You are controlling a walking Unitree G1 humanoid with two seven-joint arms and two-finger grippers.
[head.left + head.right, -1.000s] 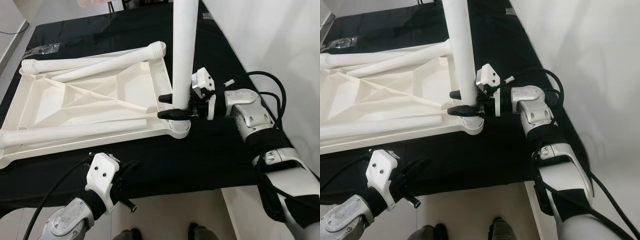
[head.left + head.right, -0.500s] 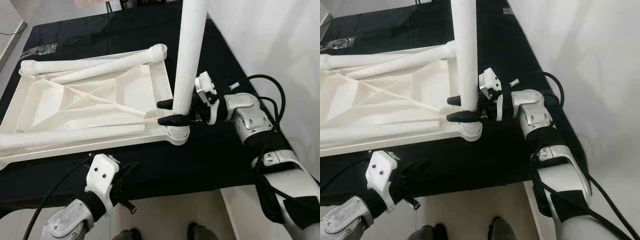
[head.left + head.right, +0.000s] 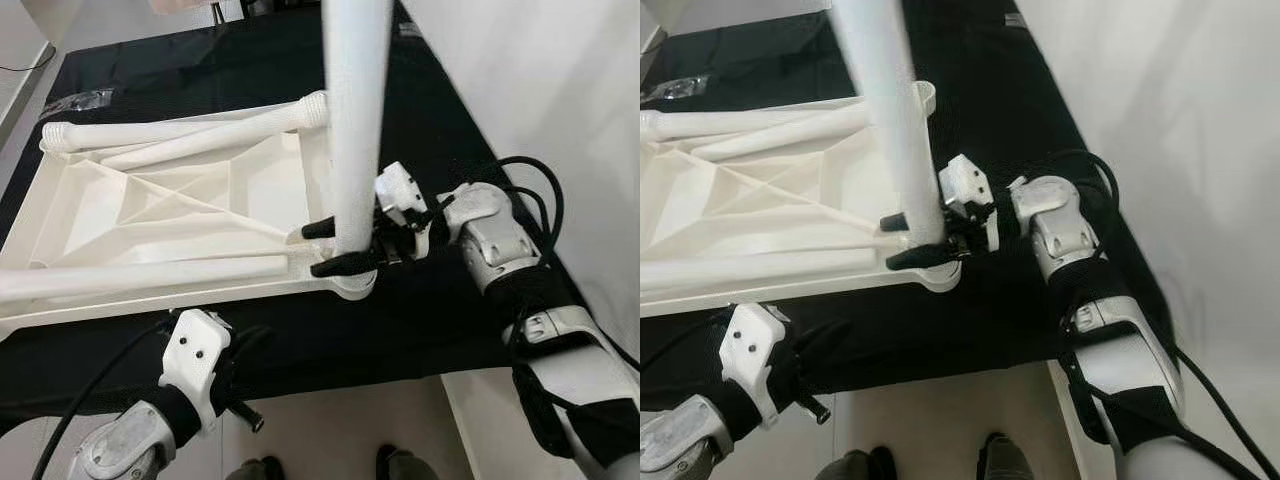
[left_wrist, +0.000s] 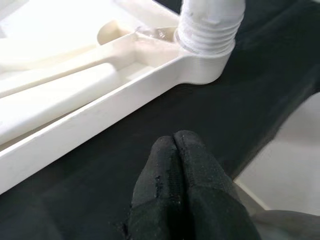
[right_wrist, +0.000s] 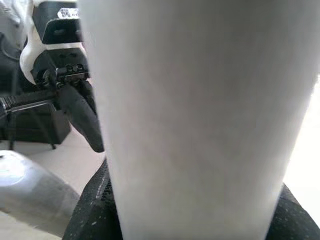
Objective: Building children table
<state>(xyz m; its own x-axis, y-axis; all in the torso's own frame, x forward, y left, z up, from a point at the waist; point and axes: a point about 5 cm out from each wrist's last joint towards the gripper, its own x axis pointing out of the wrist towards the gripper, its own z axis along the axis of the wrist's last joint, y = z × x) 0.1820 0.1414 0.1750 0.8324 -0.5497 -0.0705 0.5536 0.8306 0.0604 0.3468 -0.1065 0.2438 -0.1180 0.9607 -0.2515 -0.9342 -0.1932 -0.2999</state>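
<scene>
One table leg [image 3: 355, 120] stands nearly upright in the near right corner socket [image 3: 350, 283] of the upturned white tabletop [image 3: 150, 215], which lies underside-up on the black-covered counter [image 3: 450, 300]. Leg leans slightly toward the robot's left; its threaded end, seen in the left wrist view, sits in the socket collar [image 4: 207, 65]. Judgement: leg is being screwed in and is held low, close to the socket, so the thread stays lined up while turning.

Right hand [image 3: 335, 248] clasps the leg just above the socket, one black finger on each side, touching it; the leg rises straight up from between the fingers.

Three more legs [image 3: 180, 135] lie loose in the ribbed underside, two crossing at the far edge, one along the near edge; likely parked there to stop rolling.

Left hand [image 4: 175, 165] is down at the counter's near edge, fingers pressed together, grasping nothing, well short of the tabletop rim.
</scene>
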